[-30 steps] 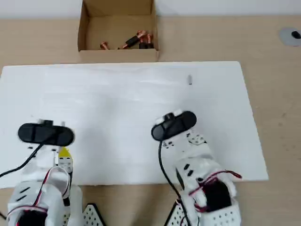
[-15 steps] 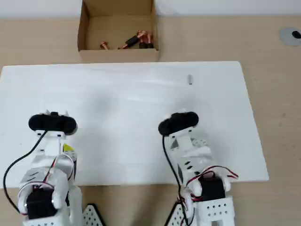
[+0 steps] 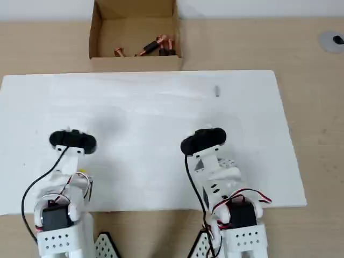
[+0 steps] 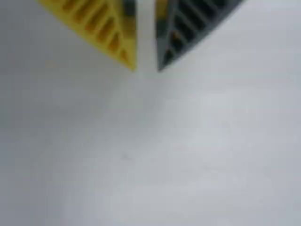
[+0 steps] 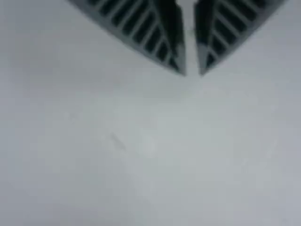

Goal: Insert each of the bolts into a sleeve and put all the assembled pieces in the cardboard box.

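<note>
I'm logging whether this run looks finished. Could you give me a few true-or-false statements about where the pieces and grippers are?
1. The copper pieces lie inside the cardboard box. True.
2. The left gripper holds a copper piece. False: nothing is between its fingers.
3. The right gripper is over the white sheet. True.
4. The cardboard box stands on the white sheet. False: it stands on the wooden table, past the sheet's far edge.
</note>
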Tool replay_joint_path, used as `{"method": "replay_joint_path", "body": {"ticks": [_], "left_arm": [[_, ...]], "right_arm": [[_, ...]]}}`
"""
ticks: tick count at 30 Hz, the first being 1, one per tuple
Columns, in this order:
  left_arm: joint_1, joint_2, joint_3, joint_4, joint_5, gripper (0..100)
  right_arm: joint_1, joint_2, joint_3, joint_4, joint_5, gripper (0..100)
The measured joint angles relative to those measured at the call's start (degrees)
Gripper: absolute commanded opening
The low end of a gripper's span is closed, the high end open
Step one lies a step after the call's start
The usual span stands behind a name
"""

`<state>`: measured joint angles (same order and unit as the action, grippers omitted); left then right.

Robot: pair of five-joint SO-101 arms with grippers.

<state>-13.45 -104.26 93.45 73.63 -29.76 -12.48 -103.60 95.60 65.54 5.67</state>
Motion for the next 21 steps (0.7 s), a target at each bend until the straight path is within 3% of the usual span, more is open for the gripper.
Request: {"method": "replay_joint_path", "body": {"ticks": [21], "left_arm": [[0.00,-0.09,2.81,-0.26,-26.20,4]], "right_arm": [[0.00,0.00,0.00,0.00,0.00,1.0]]}}
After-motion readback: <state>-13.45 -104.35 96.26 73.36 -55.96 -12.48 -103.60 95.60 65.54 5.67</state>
